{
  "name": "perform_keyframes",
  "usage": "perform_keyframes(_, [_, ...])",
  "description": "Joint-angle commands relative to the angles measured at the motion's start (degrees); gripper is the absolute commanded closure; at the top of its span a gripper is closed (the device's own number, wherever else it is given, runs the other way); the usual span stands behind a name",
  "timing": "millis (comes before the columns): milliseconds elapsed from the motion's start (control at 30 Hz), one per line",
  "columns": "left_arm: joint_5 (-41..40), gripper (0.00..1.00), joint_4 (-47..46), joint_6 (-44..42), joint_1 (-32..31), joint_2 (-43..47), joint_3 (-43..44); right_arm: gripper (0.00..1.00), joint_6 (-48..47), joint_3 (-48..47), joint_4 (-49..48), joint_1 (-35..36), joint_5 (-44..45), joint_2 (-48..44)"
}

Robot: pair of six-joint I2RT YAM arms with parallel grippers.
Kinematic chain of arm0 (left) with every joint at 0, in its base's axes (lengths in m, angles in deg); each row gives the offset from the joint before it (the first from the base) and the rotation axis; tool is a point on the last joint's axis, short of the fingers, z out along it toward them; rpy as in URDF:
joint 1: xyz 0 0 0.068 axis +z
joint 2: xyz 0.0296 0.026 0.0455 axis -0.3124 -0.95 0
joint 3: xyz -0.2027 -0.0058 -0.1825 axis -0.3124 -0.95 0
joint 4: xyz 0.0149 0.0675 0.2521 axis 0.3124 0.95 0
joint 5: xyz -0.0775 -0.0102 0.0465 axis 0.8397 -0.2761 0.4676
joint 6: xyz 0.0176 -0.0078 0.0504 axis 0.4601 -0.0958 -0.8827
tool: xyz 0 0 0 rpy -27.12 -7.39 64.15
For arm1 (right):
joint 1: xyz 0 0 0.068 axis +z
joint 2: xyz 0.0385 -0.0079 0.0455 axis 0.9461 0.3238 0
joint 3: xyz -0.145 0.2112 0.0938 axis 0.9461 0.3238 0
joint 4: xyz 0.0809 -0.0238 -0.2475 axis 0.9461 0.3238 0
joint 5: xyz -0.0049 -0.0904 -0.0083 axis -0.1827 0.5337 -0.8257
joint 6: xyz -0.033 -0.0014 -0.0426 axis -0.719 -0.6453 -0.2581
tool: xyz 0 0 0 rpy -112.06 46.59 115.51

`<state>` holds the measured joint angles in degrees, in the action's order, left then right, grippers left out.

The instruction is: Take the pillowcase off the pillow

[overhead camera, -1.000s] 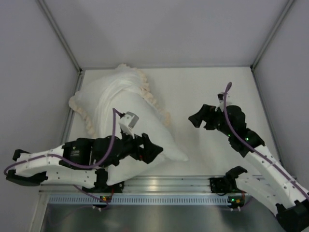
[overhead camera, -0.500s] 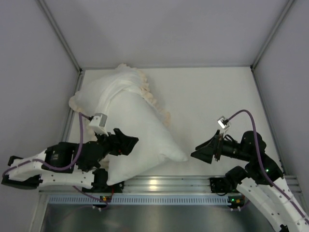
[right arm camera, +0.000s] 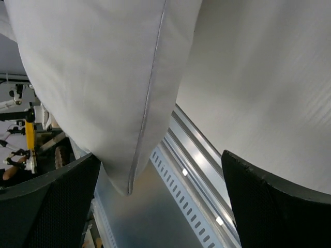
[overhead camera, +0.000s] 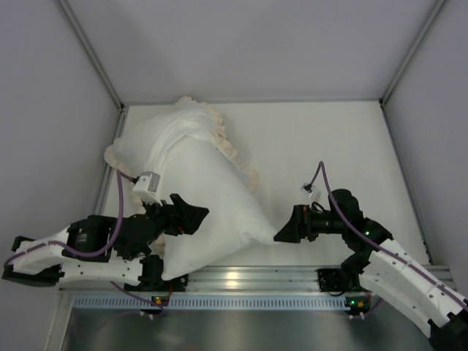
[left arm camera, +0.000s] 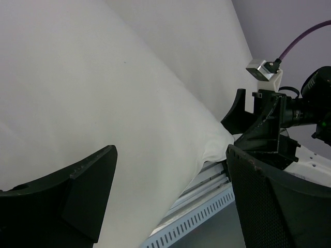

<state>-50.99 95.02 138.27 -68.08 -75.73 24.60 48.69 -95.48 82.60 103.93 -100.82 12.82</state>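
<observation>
Pillow (overhead camera: 212,197) at the left of the table (overhead camera: 329,139), near corner bare, far end sheathed in the ruffled pillowcase (overhead camera: 186,124). Risk: with nothing pinning the case, a pull on the pillow may drag both toward the near edge (left gripper (overhead camera: 196,216) spread over the near flank, right gripper (overhead camera: 284,234) spread about the bare corner). Since a second ago the right gripper has swung from mid-table to that corner and the left has drawn back leftward.

Left gripper (overhead camera: 191,218) high, aimed right, jaws spread; right gripper (overhead camera: 284,232) aimed left (jaws likewise spread).
</observation>
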Motion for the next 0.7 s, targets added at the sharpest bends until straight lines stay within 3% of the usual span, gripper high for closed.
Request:
perform_keyframes(0, [0.15, 0.11, 0.41, 0.43, -0.03, -0.6, 0.19, 0.06, 2.31, 0.63, -16.91, 2.24, -0.63, 2.4])
perform_keyframes(167, [0.5, 0.1, 0.5, 1.13, -0.03, 0.02, -0.6, 0.11, 9.35, 2.21, -32.9, 8.04, -1.42, 9.6])
perform_keyframes(267, [0.5, 0.1, 0.41, 1.57, -0.03, 0.63, -1.13, 0.23, 9.88, 1.08, -35.29, 12.26, 0.42, 15.23])
perform_keyframes(367, [0.5, 0.1, 0.41, 1.84, -0.03, 1.16, -1.39, 0.73, 10.23, -0.16, -37.32, 14.64, 1.99, 20.24])
perform_keyframes(400, [0.68, 0.1, 0.41, 1.75, -0.03, 1.25, -1.39, 1.0, 10.15, -0.77, -35.15, 14.56, 3.4, 21.29])
perform_keyframes(567, [1.21, 0.1, 0.85, 2.19, -0.03, 1.6, -1.39, 1.0, 2.17, -8.75, -12.75, 9.12, 29.66, 21.04])
perform_keyframes(667, [1.65, 0.1, 0.76, 2.54, -0.03, 0.99, -1.57, 1.0, -3.1, -12.36, -8.5, -4.73, 31.03, 19.81])
